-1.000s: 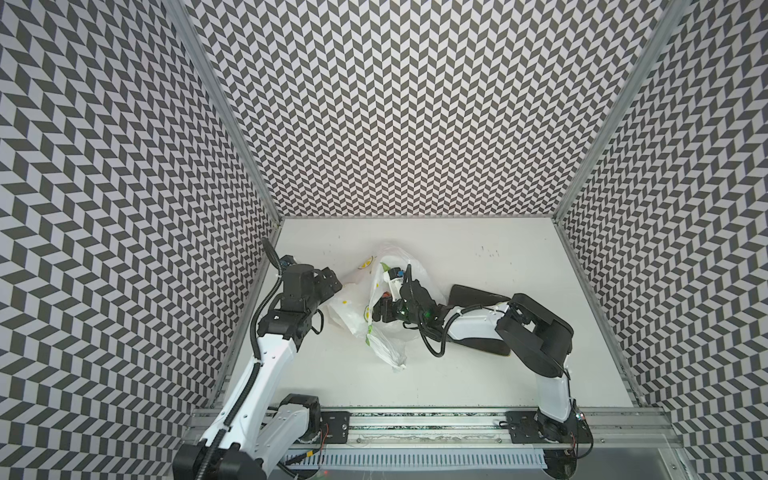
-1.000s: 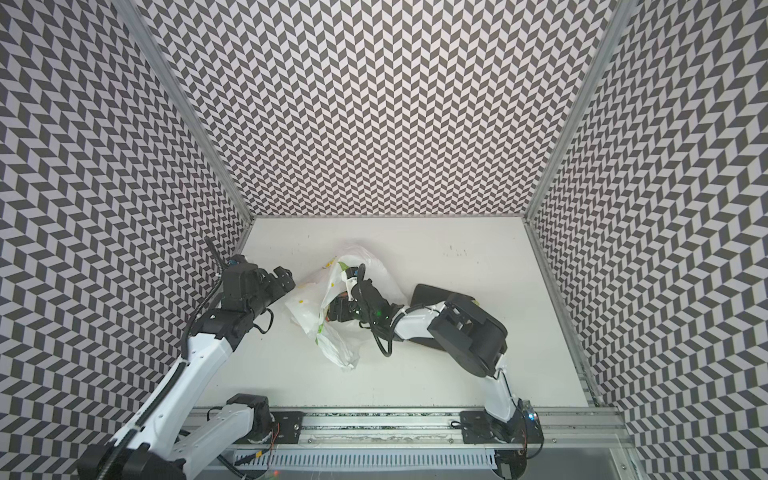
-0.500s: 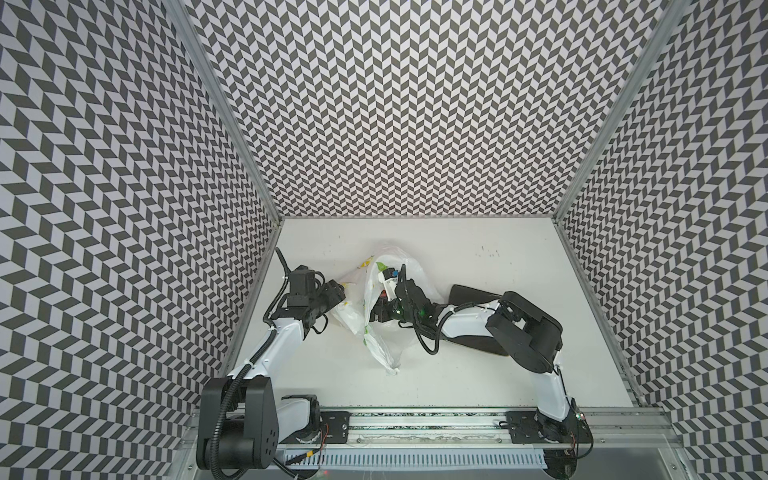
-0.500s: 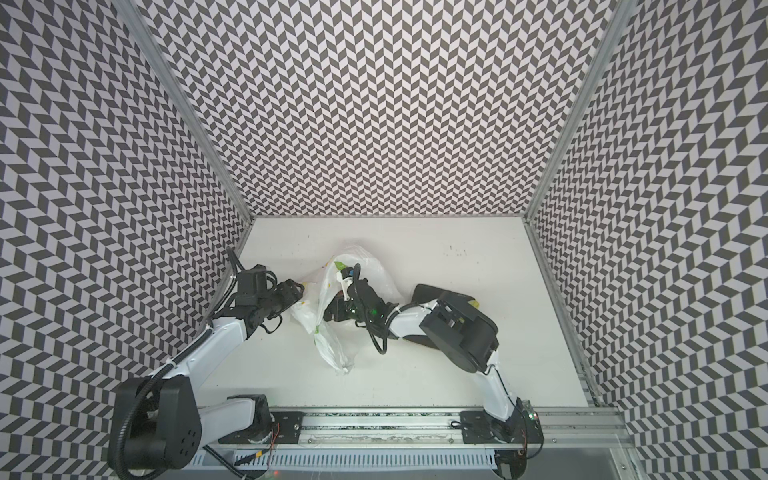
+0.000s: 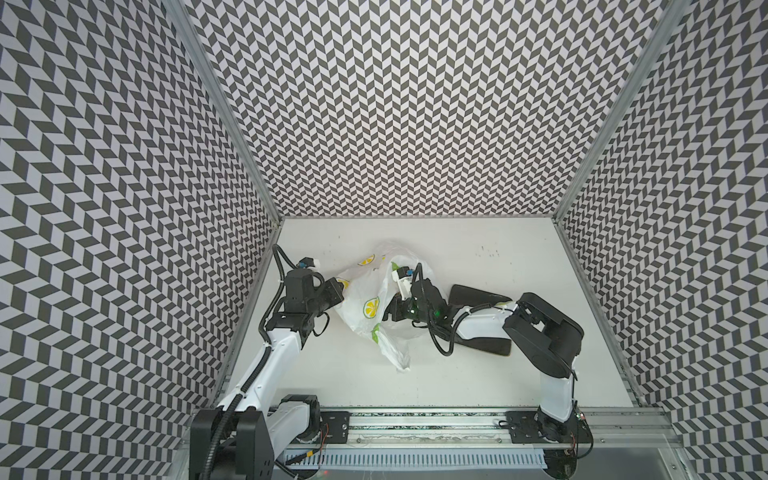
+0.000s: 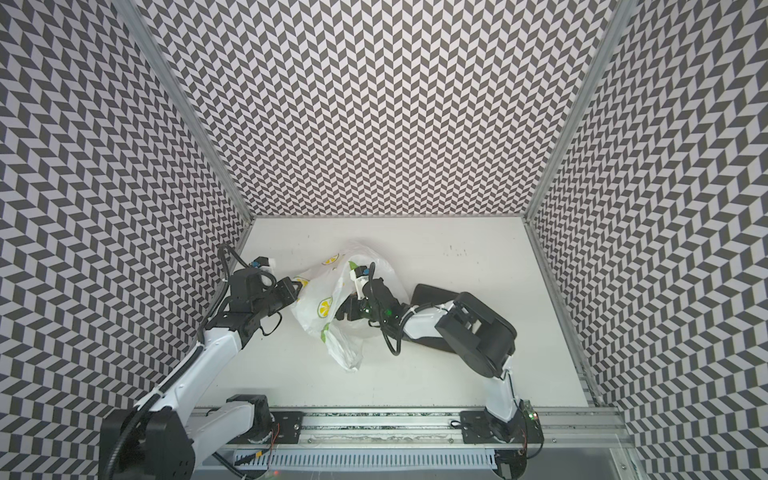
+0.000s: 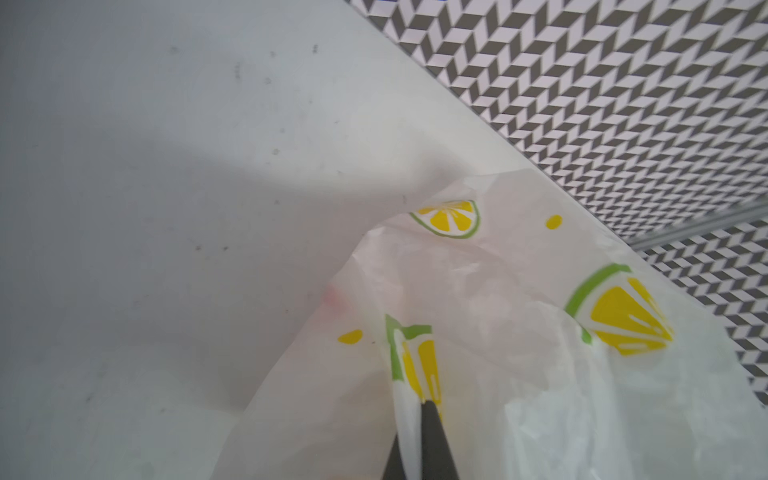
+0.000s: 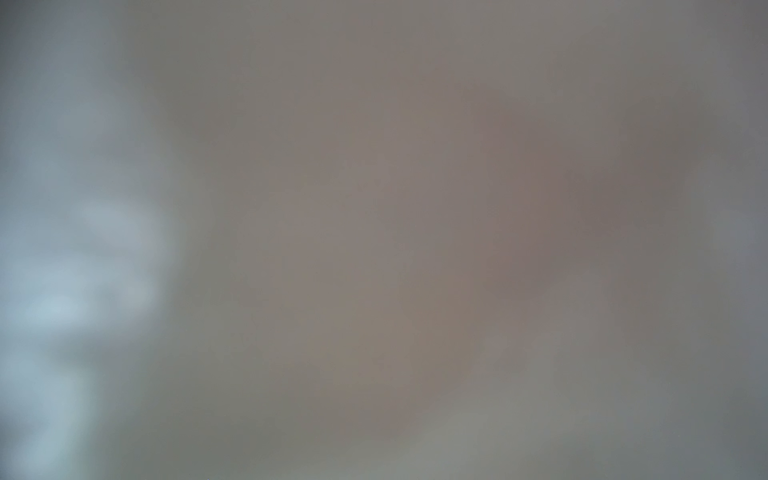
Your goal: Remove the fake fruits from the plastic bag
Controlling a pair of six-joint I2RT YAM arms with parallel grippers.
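On the table (image 5: 478,374), crinkly lemon-printed bag (image 5: 365,303)

Both top views are bright, even and sharp; faint shadows lie on the white table (image 5: 457,374), and the patterned walls (image 5: 395,104) stay crisp to the corners. The left wrist view shows one broad soft shadow. The right wrist view is pure grey-brown blur.

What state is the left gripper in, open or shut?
Shut. In the left wrist view the left gripper pinches a fold of the plastic bag between its closed jaws.
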